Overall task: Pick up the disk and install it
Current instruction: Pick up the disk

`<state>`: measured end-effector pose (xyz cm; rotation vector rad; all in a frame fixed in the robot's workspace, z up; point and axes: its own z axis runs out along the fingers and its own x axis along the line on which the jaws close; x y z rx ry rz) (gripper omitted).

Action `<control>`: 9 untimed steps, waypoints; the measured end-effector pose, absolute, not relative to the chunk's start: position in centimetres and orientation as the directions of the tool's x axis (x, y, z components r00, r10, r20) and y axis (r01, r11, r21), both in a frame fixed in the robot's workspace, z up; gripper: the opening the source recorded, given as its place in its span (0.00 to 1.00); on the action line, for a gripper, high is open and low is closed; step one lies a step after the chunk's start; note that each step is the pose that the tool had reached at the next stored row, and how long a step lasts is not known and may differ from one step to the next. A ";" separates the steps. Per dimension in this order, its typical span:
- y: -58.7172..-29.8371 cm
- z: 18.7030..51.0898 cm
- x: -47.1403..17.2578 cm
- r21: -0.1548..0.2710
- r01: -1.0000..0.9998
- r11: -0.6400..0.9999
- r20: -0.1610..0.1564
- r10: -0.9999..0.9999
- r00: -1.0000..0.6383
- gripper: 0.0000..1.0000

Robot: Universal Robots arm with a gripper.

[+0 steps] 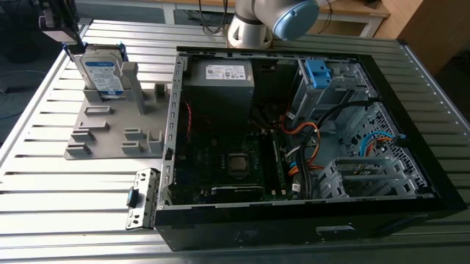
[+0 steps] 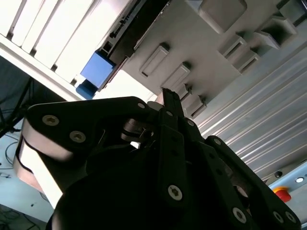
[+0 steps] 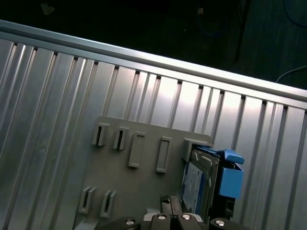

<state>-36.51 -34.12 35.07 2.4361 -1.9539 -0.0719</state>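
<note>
The disk [image 1: 101,74] stands up in the grey holder [image 1: 103,135] beside the open computer [image 1: 294,226], with the claw [image 1: 66,36] close above it (I cannot tell if it is open or shut), so a crooked grab might knock the disk over.

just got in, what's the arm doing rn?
The arm's gripper hangs right over the disk, which stands upright in a slot of the grey holder tray on the slatted table, at the exterior view's left of the opened computer case. The disk isn't lifted or installed yet.
</note>
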 end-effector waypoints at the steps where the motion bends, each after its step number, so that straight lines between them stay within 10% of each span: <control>1: -34.1 35.1 -36.5 0.043 -0.973 -0.225 -0.025 -0.974 0.224 0.11; 9: -34.1 35.0 -36.5 0.043 -0.967 -0.251 -0.025 -0.968 0.250 0.11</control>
